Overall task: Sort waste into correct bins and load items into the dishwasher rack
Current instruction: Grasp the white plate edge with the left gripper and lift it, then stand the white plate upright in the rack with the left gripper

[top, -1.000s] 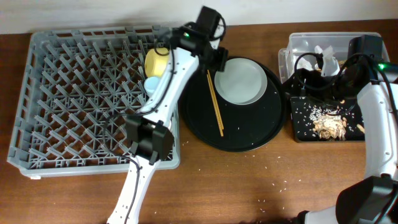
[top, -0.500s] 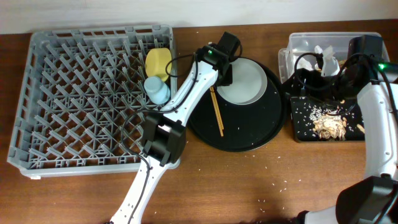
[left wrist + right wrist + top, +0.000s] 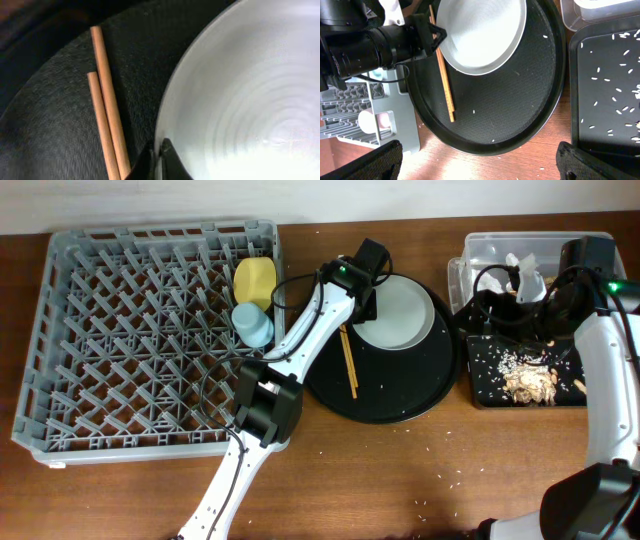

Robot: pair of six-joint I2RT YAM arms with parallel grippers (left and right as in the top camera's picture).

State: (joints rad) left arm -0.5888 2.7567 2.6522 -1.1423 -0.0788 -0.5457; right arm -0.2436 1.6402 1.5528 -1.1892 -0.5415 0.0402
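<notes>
The grey dishwasher rack [image 3: 120, 350] fills the left of the wooden table [image 3: 420, 480]. A yellow bowl [image 3: 254, 280] and a light blue cup [image 3: 253, 326] stand just beside each other near its right wall. The left arm [image 3: 300, 345] crosses the rack's corner, and the left gripper [image 3: 361, 308] is at the left rim of the pale grey plate [image 3: 405, 315] on the round black tray [image 3: 400, 398] (its fingers are too dark to read from above). Wooden chopsticks [image 3: 347, 360] lie just left of the plate. At right, crumpled napkins [image 3: 525, 272] sit in the clear tub [image 3: 485, 248], and food scraps [image 3: 528, 383] lie in the black rectangular tray [image 3: 482, 385].
</notes>
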